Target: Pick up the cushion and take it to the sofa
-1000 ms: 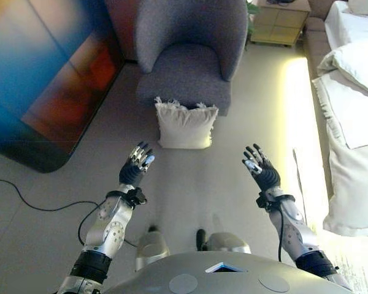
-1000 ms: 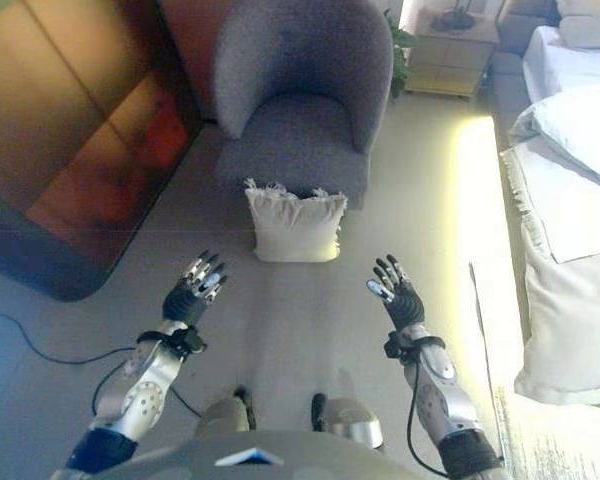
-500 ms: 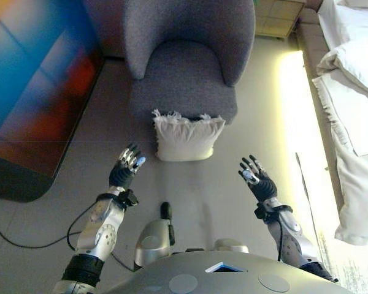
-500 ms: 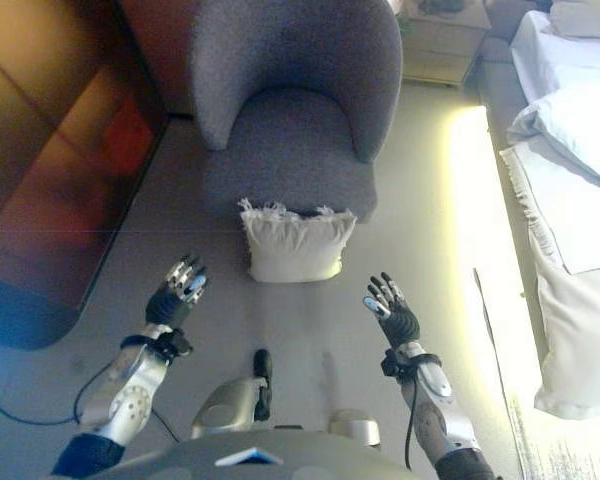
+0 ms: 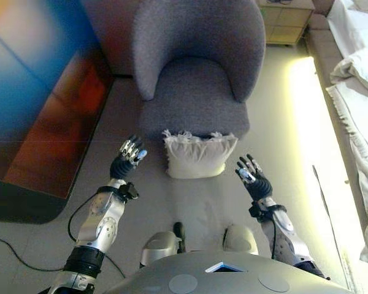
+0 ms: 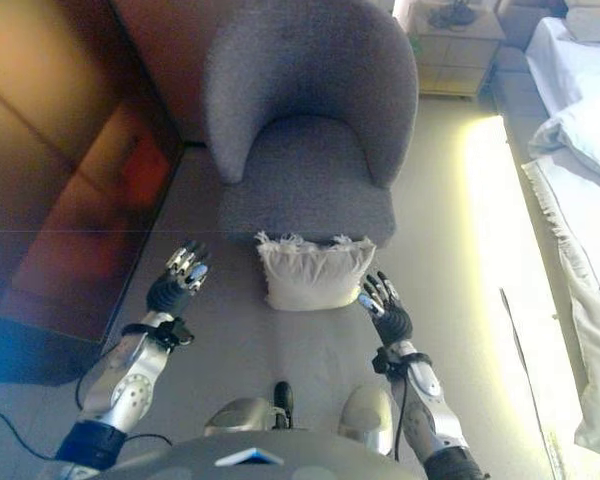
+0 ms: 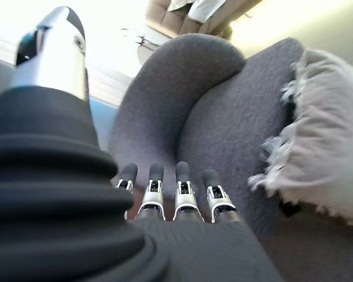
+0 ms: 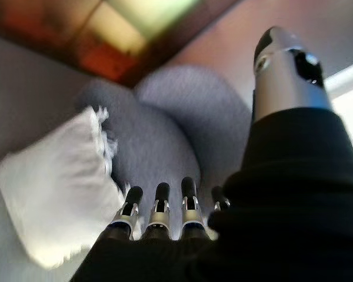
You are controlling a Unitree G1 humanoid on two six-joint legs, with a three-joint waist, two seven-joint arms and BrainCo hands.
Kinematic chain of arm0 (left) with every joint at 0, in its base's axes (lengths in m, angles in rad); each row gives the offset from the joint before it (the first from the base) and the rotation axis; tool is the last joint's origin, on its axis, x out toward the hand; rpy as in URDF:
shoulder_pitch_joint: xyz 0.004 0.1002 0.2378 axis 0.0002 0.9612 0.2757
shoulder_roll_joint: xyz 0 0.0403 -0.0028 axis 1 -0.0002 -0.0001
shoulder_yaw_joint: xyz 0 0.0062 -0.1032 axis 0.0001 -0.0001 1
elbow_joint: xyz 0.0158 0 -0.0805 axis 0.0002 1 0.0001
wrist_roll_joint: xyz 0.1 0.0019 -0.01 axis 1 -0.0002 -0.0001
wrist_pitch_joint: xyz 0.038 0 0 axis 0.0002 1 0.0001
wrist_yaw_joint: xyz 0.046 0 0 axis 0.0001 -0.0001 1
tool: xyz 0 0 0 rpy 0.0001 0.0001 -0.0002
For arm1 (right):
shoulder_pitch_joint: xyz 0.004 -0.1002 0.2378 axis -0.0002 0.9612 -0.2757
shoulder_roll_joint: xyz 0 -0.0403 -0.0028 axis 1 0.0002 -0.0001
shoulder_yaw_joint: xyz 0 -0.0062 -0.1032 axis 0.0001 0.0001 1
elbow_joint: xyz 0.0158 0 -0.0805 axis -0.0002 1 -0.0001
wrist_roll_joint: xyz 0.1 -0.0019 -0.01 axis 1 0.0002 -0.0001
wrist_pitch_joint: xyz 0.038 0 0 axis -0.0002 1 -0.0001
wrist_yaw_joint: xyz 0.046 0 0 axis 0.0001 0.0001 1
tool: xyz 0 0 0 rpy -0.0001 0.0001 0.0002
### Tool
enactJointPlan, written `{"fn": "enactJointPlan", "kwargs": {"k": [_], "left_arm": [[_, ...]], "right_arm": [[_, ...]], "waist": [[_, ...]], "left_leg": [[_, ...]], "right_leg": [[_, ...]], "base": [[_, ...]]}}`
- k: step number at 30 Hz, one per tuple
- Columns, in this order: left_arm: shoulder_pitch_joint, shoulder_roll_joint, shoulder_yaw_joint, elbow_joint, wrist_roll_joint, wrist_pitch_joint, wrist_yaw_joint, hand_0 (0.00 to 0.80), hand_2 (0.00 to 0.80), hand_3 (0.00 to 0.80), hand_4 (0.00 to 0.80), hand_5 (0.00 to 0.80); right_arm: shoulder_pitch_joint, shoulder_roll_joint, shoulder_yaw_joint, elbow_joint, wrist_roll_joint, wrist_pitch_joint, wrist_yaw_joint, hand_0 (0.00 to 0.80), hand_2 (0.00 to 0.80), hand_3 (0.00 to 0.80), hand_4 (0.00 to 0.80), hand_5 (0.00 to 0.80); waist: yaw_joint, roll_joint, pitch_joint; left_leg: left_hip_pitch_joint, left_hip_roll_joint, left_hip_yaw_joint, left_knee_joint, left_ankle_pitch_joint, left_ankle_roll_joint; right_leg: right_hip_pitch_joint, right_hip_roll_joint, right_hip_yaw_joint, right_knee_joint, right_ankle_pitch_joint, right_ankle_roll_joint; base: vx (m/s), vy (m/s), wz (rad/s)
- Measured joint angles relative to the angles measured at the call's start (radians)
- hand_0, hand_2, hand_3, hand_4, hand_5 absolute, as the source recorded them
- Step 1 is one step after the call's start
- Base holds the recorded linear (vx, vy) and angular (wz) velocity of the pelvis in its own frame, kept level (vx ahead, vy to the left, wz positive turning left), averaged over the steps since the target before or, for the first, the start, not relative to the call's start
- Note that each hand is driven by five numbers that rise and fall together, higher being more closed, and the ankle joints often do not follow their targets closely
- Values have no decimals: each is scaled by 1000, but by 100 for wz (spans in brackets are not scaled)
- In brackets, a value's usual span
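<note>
A cream cushion (image 5: 199, 155) with a fringed top edge stands on the floor, leaning against the front of a grey armchair (image 5: 196, 67). My left hand (image 5: 128, 160) hangs open to the cushion's left, a short gap away. On the cushion's other side my right hand (image 5: 249, 176) is open too, close to its lower right corner. Both palms face the cushion and neither touches it. The left wrist view shows the cushion (image 7: 326, 158) and the armchair (image 7: 223, 117) past straight fingers (image 7: 179, 194). In the right wrist view the cushion (image 8: 59, 176) lies just beyond the fingertips (image 8: 159, 202).
A dark glossy cabinet (image 5: 37, 92) stands along the left. A bed with white bedding (image 5: 362, 79) runs down the right side, with a small wooden bedside cabinet (image 5: 288, 21) behind it. Bare grey floor (image 5: 196, 205) lies between me and the cushion.
The camera has come closer to the armchair and cushion. My right hand now sits nearer the cushion's side, both hands still open.
</note>
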Motion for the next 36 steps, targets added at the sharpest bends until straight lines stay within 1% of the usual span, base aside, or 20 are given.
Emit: {"fn": "enactJointPlan", "kwargs": {"k": [1, 2, 3, 6, 8, 9, 13, 15, 18, 19, 21, 23, 27, 29, 31, 32, 33, 34, 35, 36], "left_arm": [[1, 0, -5, 0, 0, 1, 0, 0, 0, 0, 0, 0], [3, 4, -5, -2, 0, 1, 0, 0, 0, 0, 0, 0], [8, 4, -5, 0, 1, 2, 4, 0, 0, 0, 0, 0], [37, -9, -17, -17, 1, 1, 8, 0, 0, 0, 0, 0], [51, -32, -15, -16, 1, 1, 9, 0, 0, 0, 0, 0], [56, -41, -12, -19, 1, 0, 9, 0, 0, 0, 0, 0], [64, -54, 39, -24, -13, 1, 8, 0, 0, 0, 0, 0], [67, -48, 63, -24, -30, 0, 9, 0, 0, 0, 0, 0], [71, -34, 67, -19, -37, 0, 9, 0, 0, 0, 0, 0], [71, -34, 65, -17, -37, 0, 8, 0, 0, 0, 0, 0], [71, -36, 63, -14, -37, 0, 6, 0, 0, 0, 0, 0], [70, -39, 54, -15, -37, 0, 1, 0, 0, 0, 0, 0], [45, -48, 42, -25, -37, 2, -3, 0, 0, 0, 0, 0], [40, -52, 37, -28, -36, 2, -1, 0, 0, 0, 0, 0], [40, -63, 17, -28, -36, 2, -1, 0, 0, 0, 0, 0], [42, -79, 12, -28, -36, 2, -3, 0, 0, 0, 0, 0], [47, -100, 19, -24, -36, 2, -2, 0, 0, 0, 0, 0], [62, -103, 25, -30, -36, 1, -3, 0, 0, 0, 0, 0], [98, -89, 26, -52, -36, 1, -5, 0, 0, 0, 0, 0], [125, -67, 24, -76, -36, -1, -14, 0, 0, 0, 0, 0]], "right_arm": [[0, 0, -3, 0, 1, 0, -1, 0, 0, 0, 0, 0], [0, 2, -4, 0, 4, 0, -1, 0, 0, 0, 0, 0], [-2, 1, -8, 4, 10, 2, -1, 0, 0, 0, 0, 0], [-13, -24, -44, 11, 18, 3, 10, 0, 0, 0, 0, 0], [-31, -55, -46, 11, 18, 4, 23, 0, 0, 0, 0, 0], [-42, -65, -44, 11, 18, 5, 28, 0, 0, 0, 0, 0], [-49, -65, -39, -4, 17, 35, 29, 0, 0, 0, 0, 0], [-49, -62, -37, -1, 16, 42, 32, 0, 0, 0, 0, 0], [-54, -63, -38, 3, 15, 43, 31, 0, 0, 0, 0, 0], [-57, -62, -38, 4, 15, 42, 31, 0, 0, 0, 0, 0], [-55, -62, -39, 4, 16, 38, 32, 0, 0, 0, 0, 0], [-47, -64, -43, 3, 16, 35, 32, 0, 0, 0, 0, 0], [11, -63, -54, -1, 15, 35, 33, 0, 0, 0, 0, 0], [21, -63, -52, -1, 14, 35, 39, 0, 0, 0, 0, 0], [15, -71, -53, -10, 14, 35, 46, 0, 0, 0, 0, 0], [15, -86, -52, -18, 14, 35, 52, 0, 0, 0, 0, 0], [7, -99, -49, -14, 13, 36, 56, 0, 0, 0, 0, 0], [-6, -95, -44, -13, 13, 39, 57, 0, 0, 0, 0, 0], [-2, -84, -34, -14, 13, 42, 61, 0, 0, 0, 0, 0], [11, -70, -35, -16, 13, 42, 69, 0, 0, 0, 0, 0]], "waist": [[-12, -18, -3], [-8, -41, -5], [-8, -59, -9], [-4, -17, -8], [-6, 12, -10], [-8, 17, -9], [-10, 15, -13], [-6, -7, -19], [-2, -40, -27], [-2, -48, -31], [0, -63, -38], [-3, -63, -39], [-6, -28, -34], [-2, -26, -23], [16, -7, 1], [29, 19, 12], [61, 58, 23], [107, 78, 41], [123, 79, 42], [126, 45, 31]], "left_leg": [[3, 0, -15, 1, -8, -13], [17, 0, -26, 1, -18, -32], [32, 11, -49, 3, -30, -57], [66, 92, -63, 7, -55, -98], [78, 134, -61, 15, -63, -109], [88, 148, -62, 14, -66, -110], [105, 200, -63, 27, -84, -131], [90, 206, -62, 70, -82, -129], [-6, 212, -61, 269, -64, -106], [-39, 215, -60, 330, -42, -83], [-63, 218, -58, 372, 34, -86], [-63, 224, -39, 359, 71, -84], [-68, 215, 27, 224, 49, -106], [-62, 194, 13, 96, 47, -109], [-57, 170, -10, -22, 45, -110], [-47, 174, -13, -60, 40, -110], [-38, 192, -18, -84, 67, -133], [-45, 216, 22, -61, 87, -139], [-44, 224, 53, -40, 96, -141], [-22, 202, 57, -39, 96, -147]], "right_leg": [[8, -4, 25, -65, 39, 4], [14, -11, 30, -106, 50, 3], [23, -6, 21, -101, 109, -6], [24, 78, -10, -35, 135, -31], [39, 120, -12, -16, 119, -91], [38, 132, -15, 13, 102, -115], [28, 184, -3, 106, 23, -136], [14, 201, 5, 140, -8, -147], [27, 209, 21, 159, -37, -168], [36, 210, 19, 156, -43, -177], [61, 203, 12, 136, -47, -196], [79, 199, -6, 120, -52, -211], [94, 200, -48, 86, -53, -223], [96, 202, -35, 77, -38, -226], [100, 210, 5, 58, -26, -208], [94, 226, 22, 49, -20, -197], [96, 250, 25, 35, -15, -185], [80, 260, 8, 148, -44, -187], [61, 263, -14, 339, -126, -177], [71, 244, -22, 424, -206, -167]], "base": [[430, -175, 44], [411, -179, 44], [441, -211, 45], [414, -220, 26], [349, -215, 12], [329, -229, 4], [299, -246, 3], [224, -248, 11], [157, -192, 15], [156, -100, 27], [164, 2, 22], [161, 80, 21], [195, 74, 41], [264, 37, 40], [304, 26, 9], [375, 46, -43], [346, 59, -72], [367, 75, -68], [382, 92, -45], [385, 92, -13]]}}
